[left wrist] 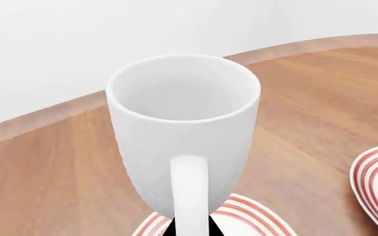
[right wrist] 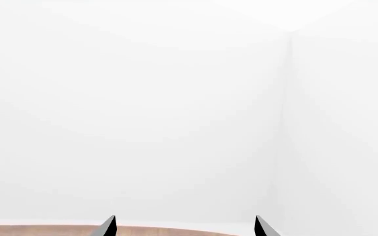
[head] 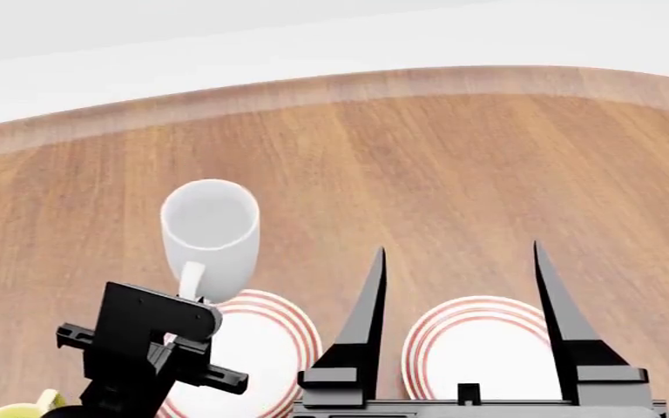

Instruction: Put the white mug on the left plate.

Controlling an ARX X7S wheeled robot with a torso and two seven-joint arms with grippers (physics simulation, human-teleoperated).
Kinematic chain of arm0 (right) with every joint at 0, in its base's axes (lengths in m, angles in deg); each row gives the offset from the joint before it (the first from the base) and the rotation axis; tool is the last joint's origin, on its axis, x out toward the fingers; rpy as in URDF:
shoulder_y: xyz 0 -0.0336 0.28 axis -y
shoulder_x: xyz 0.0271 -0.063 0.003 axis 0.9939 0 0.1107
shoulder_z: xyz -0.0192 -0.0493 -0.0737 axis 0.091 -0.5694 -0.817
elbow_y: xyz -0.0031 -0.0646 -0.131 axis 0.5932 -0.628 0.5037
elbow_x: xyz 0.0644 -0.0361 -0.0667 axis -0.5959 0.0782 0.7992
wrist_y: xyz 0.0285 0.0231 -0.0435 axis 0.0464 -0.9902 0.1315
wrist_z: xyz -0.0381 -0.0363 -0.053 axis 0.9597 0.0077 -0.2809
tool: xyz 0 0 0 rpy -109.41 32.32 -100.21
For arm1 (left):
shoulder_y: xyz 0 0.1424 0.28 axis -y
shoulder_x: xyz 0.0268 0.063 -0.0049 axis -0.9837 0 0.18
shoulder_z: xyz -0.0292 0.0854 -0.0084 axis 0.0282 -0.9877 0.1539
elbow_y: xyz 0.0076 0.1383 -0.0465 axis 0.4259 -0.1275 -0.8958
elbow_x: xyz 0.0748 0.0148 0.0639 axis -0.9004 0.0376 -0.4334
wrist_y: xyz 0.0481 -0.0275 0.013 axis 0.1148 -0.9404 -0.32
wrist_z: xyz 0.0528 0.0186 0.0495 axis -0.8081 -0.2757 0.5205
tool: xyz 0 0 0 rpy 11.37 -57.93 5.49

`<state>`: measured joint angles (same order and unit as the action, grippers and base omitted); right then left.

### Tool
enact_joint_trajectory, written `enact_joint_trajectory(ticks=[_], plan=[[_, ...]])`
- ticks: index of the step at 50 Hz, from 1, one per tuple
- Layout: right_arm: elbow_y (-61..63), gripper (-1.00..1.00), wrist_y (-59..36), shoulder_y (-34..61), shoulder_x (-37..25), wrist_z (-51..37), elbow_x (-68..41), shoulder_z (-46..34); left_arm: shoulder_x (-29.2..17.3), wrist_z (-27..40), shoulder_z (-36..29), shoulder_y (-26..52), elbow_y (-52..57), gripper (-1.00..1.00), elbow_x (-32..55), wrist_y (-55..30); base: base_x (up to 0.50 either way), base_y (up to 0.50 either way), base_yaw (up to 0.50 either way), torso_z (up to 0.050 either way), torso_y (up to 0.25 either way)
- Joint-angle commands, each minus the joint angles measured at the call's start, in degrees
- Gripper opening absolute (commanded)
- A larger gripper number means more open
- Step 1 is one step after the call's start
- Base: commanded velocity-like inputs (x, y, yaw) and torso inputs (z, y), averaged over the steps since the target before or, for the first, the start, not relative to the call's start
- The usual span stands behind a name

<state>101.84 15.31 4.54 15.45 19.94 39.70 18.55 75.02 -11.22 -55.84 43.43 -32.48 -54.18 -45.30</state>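
The left end effector (head: 191, 320) gripped the large glossy all-white mug (head: 209, 228) by its handle, upright above the red-ringed round white left plate (head: 267, 341); the right end effector (head: 458, 261) stood wide apart over the wooden worktop (head: 428, 165).

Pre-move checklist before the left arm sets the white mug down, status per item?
1. Grip: left hand appears shut on the handle of the white mug; finger contact is hidden. Ok, likely.
2. Mug upright: opening faces up in the head and left wrist views. Ok.
3. Mug over the left plate: it hangs above the plate. Ok.
4. Plate surface free: the visible part is bare, the rest is hidden by the arm. Cannot tell.
5. Right hand: open, empty, over the right plate, apart from the mug. Ok.
6. Yellow mug at the near left edge: clearance from the arm cannot tell.
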Motion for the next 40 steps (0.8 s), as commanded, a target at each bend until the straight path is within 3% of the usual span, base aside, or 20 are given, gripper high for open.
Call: enact_joint_trajectory(ticks=[1, 40], plan=[[-0.2, 1.00, 0.2, 0.1, -0.1, -0.2, -0.1, -0.2, 0.3, 0.6, -0.4, -0.5, -2.5, -1.00, 0.5, 2.0, 0.00, 0.00, 0.00, 0.000, 0.000], [-0.5, 1.00, 0.4, 0.3, -0.5, -0.8, -0.6, -0.6, 1.5, -0.9, -2.0, -0.4, -13.1, -1.00, 3.3, 7.6, 0.00, 0.00, 0.00, 0.000, 0.001]])
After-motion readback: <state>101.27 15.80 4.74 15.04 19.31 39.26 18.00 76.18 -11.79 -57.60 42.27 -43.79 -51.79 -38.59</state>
